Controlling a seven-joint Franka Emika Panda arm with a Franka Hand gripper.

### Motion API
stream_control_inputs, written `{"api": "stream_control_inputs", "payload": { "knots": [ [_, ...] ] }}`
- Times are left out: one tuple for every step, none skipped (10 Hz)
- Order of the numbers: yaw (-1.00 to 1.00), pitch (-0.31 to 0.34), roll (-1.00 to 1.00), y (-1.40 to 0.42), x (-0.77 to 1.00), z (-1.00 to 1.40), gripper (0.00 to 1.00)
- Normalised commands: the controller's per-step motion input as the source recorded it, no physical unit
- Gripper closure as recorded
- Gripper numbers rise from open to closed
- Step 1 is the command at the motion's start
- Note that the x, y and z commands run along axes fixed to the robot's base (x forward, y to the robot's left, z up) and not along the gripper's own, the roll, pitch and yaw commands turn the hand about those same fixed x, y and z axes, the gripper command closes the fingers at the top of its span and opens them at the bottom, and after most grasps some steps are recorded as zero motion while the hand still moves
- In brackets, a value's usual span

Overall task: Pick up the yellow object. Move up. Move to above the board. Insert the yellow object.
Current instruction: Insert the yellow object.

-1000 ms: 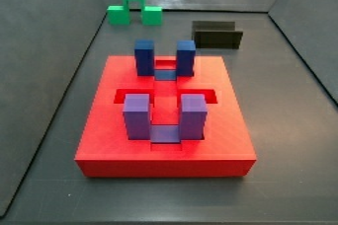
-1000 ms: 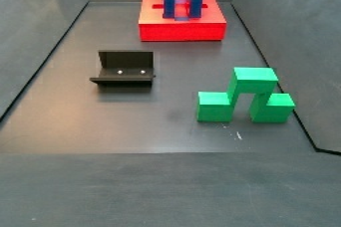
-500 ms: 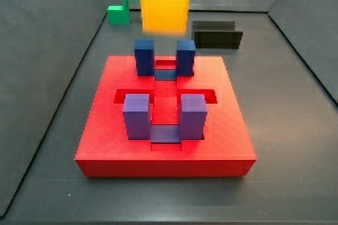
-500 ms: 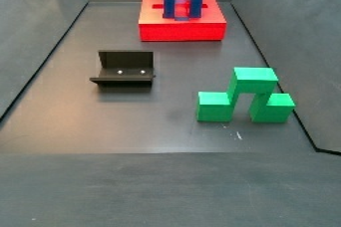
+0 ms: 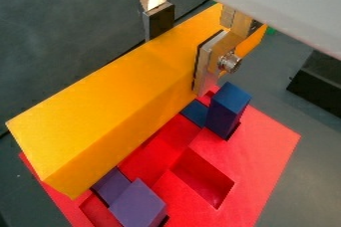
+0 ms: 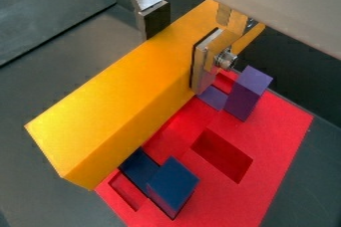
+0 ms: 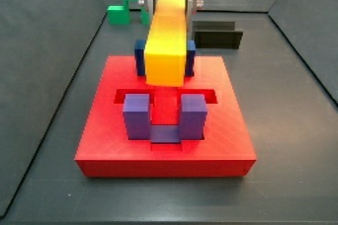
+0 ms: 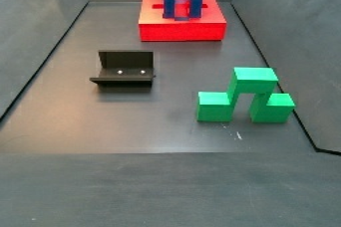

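Yellow-orange and rectangular, the long plain bar [image 7: 165, 37] now hangs over the large flat red square board [image 7: 165, 140], lined up above its blue upright posts [image 7: 145, 54] and purple upright posts [image 7: 137, 115]. Half a second ago only its end face showed high in a side view; a second ago it was absent from both side views. You can judge the pick-up and lift complete and the move above the board nearly finished, with insertion not yet begun.

The gripper [image 5: 186, 34] stands above the board's middle. Its flat silver fingers [image 5: 213, 60] are clamped on the bar's two long sides, as both wrist views show. In a wrist view the bar [image 6: 134, 97] runs lengthwise over a rectangular recess [image 6: 224, 156].

Elsewhere on the worktop [image 8: 80, 181], the green blocks [image 8: 246, 95] and the dark fixture [image 8: 124, 69] are unchanged.

No brand, label or writing can be read on anything.
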Motion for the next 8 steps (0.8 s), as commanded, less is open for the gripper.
{"api": "stream_control_inputs", "payload": {
  "knots": [
    [0.00, -0.039, 0.05, 0.00, 0.00, -0.38, 1.00],
    [0.00, -0.044, 0.07, 0.00, 0.00, -0.38, 1.00],
    [0.00, -0.060, 0.09, 0.00, 0.00, -0.39, 1.00],
    [0.06, -0.053, 0.11, -0.05, 0.03, -0.35, 1.00],
    [0.08, -0.030, 0.12, -0.05, 0.00, -0.28, 1.00],
    [0.10, 0.000, 0.11, -0.05, 0.00, -0.13, 1.00],
    [0.16, 0.000, 0.12, -0.10, 0.00, -0.07, 1.00],
    [0.19, 0.000, 0.12, -0.11, 0.00, -0.04, 1.00]
  ]
}}
